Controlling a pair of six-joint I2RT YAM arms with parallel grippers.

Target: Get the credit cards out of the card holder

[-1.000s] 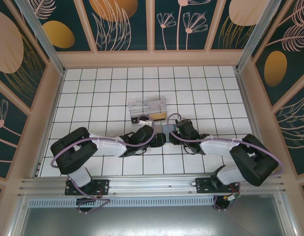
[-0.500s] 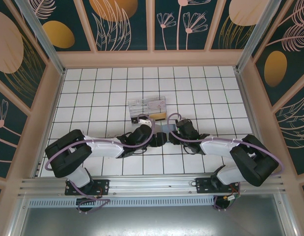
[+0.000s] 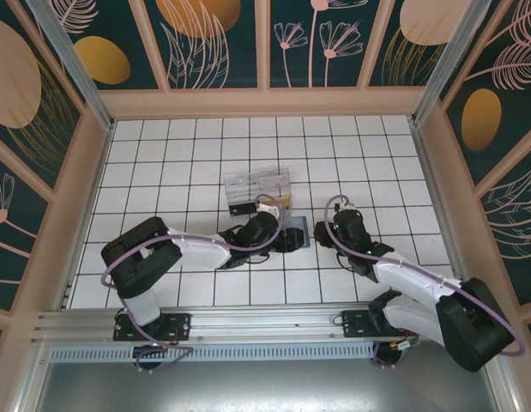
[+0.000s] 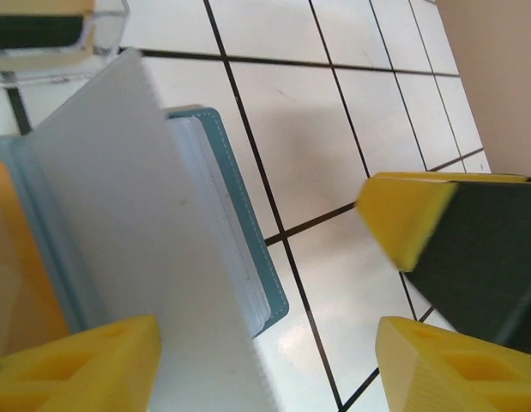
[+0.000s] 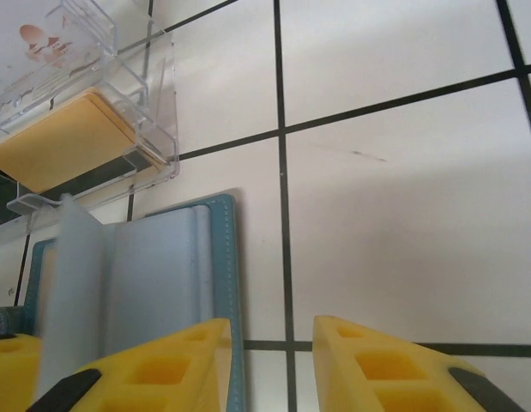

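The card holder (image 3: 299,233) lies open on the tiles, teal outside and grey-blue inside (image 5: 153,266). One pale inner leaf (image 4: 119,223) stands up from it, beside its teal edge (image 4: 248,223). An orange surface (image 4: 12,275), perhaps a credit card, shows on its left half. My left gripper (image 3: 286,239) hovers over the holder with its jaws open (image 4: 265,369), the raised leaf close to the left finger. My right gripper (image 3: 325,232) is just right of the holder, jaws slightly apart (image 5: 274,348) over bare tile. Its left finger (image 5: 171,365) overlaps the holder's right edge.
A clear plastic compartment box (image 3: 256,189) stands just behind the holder, with a tan-orange card (image 5: 63,142) in it. White tiled floor stretches right of the holder (image 5: 402,172). Wooden walls ring the floor. A right fingertip (image 4: 407,219) is near the left gripper.
The right gripper has pulled back to the right, off the holder. The left gripper has shifted right over the holder and narrowed its jaws somewhat.
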